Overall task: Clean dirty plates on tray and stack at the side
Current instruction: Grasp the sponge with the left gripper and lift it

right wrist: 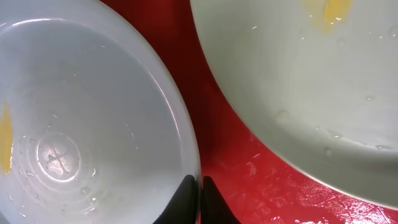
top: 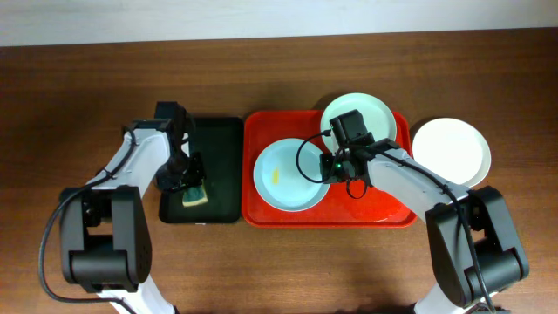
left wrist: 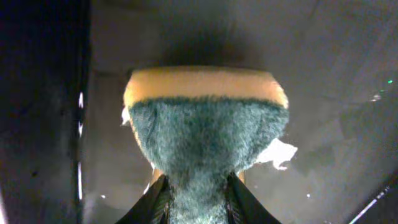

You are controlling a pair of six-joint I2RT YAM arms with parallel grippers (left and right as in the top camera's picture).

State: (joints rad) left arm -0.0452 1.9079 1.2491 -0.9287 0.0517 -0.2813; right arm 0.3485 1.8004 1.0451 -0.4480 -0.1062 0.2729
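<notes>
The red tray (top: 384,209) holds two plates. A pale blue plate (top: 283,187) with a yellow smear lies at its left, and a mint plate (top: 370,109) lies at its back right, partly under my right arm. A white plate (top: 451,151) lies on the table to the right of the tray. My right gripper (top: 330,166) is shut on the pale blue plate's right rim; the right wrist view shows the fingers (right wrist: 200,183) pinching that rim (right wrist: 186,143), with the mint plate (right wrist: 311,93) beside it. My left gripper (left wrist: 198,190) is shut on a green-and-yellow sponge (left wrist: 205,130).
A black tray (top: 222,166) lies left of the red tray, with the sponge (top: 195,197) and my left gripper (top: 185,179) over its front left. A wooden table (top: 279,270) surrounds both trays.
</notes>
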